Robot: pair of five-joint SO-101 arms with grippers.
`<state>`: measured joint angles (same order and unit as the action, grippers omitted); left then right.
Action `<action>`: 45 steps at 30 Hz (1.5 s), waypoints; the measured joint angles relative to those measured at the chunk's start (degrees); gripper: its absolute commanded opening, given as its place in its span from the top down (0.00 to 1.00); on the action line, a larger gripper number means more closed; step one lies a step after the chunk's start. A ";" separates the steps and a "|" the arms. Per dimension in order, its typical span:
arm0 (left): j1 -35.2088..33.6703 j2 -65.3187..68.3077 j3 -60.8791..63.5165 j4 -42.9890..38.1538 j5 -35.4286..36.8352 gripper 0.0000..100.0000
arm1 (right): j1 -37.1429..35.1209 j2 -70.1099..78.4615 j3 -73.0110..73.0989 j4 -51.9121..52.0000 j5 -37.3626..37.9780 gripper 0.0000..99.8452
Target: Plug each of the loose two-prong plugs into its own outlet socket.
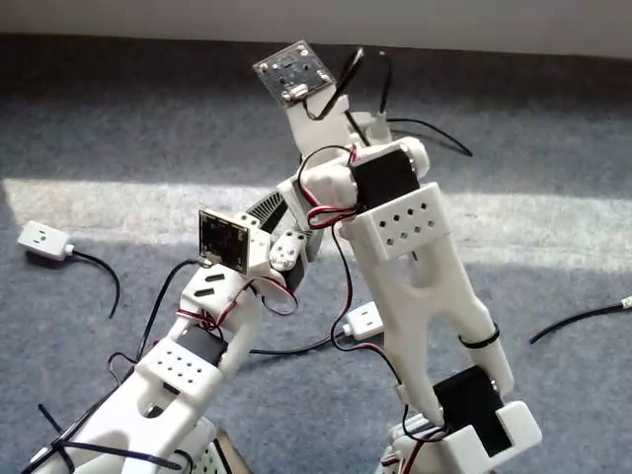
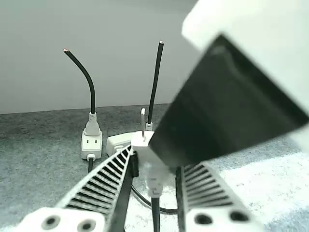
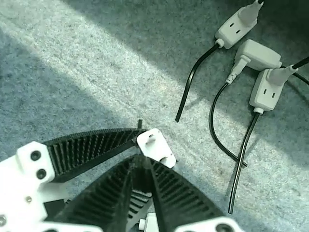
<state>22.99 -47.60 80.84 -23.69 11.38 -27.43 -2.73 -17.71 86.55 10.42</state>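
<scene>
At the left edge of the carpet an outlet socket lies loose on its black cord. Nearer the carpet's middle, the left gripper pinches a white two-prong plug, prongs pointing away from its fingers. Close by, the right gripper is closed on nothing.

White sockets, black cords, grey carpet.

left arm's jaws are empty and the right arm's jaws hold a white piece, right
No. The left gripper is not empty: the left wrist view shows its jaws closed on a white two-prong plug, prongs pointing up. The rest is wrong too: the right gripper holds nothing.
</scene>
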 measured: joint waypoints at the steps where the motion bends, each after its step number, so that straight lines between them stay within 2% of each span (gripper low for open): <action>1: 0.00 0.00 0.00 0.00 -0.09 0.99 | 0.79 0.00 0.09 -0.79 0.00 0.99; 10: 0.53 0.09 0.09 0.00 -0.09 0.99 | 4.48 0.88 0.00 -3.25 5.63 0.99; 20: 0.26 -0.26 0.09 0.00 0.00 0.99 | 7.12 6.24 0.09 -5.36 5.80 0.99; 28: 0.00 -0.53 0.18 -0.18 0.00 0.99 | 7.12 6.15 0.09 -5.36 5.80 0.99; 35: 0.09 -0.53 0.18 -0.18 0.00 0.99 | 10.46 1.05 -2.99 -4.48 5.89 0.99; 39: 0.18 -0.53 0.97 -0.18 0.00 0.99 | 8.62 -4.66 -5.45 -1.76 5.45 0.99; 45: 0.18 -0.53 1.32 -0.18 0.00 0.99 | 2.99 -5.71 -5.54 -1.41 3.08 0.99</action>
<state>23.16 -48.13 82.15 -23.87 11.38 -24.44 -8.44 -23.25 85.14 13.49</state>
